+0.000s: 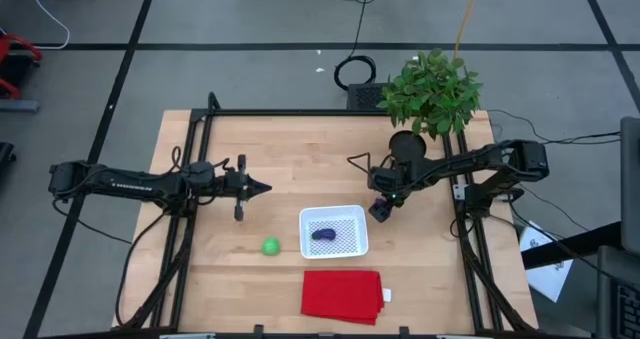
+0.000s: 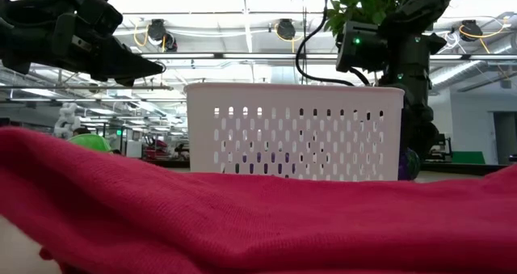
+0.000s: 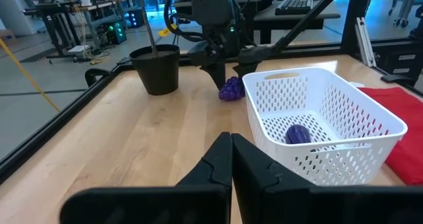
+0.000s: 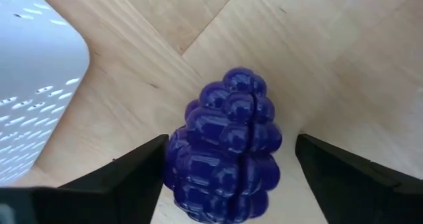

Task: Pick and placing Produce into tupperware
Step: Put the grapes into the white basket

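The white mesh tupperware (image 1: 334, 231) sits on the wooden table with one dark purple lump (image 1: 323, 234) lying on its bottom. A second purple piece, a bumpy grape bunch (image 4: 228, 148), lies on the table just right of the tupperware. My right gripper (image 4: 231, 141) points down over it, open, with one finger on either side and not touching it. In the high view the gripper (image 1: 380, 211) hides the bunch. The green ball (image 1: 270, 246) rests on the table left of the tupperware. My left gripper (image 1: 262, 187) hovers shut, farther left and toward the far edge.
A flat red cloth (image 1: 342, 295) lies near the table's near edge, in front of the tupperware. A leafy potted plant (image 1: 432, 89) stands at the far right corner, with its black pot (image 1: 405, 144) just behind my right gripper. Bare wood stretches between my left gripper and the pot.
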Available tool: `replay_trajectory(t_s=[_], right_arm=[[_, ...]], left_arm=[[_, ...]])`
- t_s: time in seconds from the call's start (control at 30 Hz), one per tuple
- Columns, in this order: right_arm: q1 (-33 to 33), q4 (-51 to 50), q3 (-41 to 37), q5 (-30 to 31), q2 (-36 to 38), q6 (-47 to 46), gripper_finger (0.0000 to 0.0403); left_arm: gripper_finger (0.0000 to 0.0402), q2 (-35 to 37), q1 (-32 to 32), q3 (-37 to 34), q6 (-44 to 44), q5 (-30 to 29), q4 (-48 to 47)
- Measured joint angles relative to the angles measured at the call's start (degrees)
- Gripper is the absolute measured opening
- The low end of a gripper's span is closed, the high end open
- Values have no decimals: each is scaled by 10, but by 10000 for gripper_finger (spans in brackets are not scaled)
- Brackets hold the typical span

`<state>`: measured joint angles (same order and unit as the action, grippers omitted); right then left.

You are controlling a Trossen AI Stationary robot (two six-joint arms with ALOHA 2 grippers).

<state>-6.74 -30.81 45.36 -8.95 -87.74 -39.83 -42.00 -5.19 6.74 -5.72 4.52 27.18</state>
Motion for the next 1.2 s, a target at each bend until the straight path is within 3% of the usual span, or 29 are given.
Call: replay_trajectory(t_s=[0.47,0.8,1.2], right_arm=[[-1,11,-1,4,2,17,212],[0,6,8,-2,46,17,214],[5,-200,153,0,84,39,212]], left_arm=[[3,0,0,0,0,0,0],[3,0,0,0,0,0,1],[3,0,0,0,0,0,1]])
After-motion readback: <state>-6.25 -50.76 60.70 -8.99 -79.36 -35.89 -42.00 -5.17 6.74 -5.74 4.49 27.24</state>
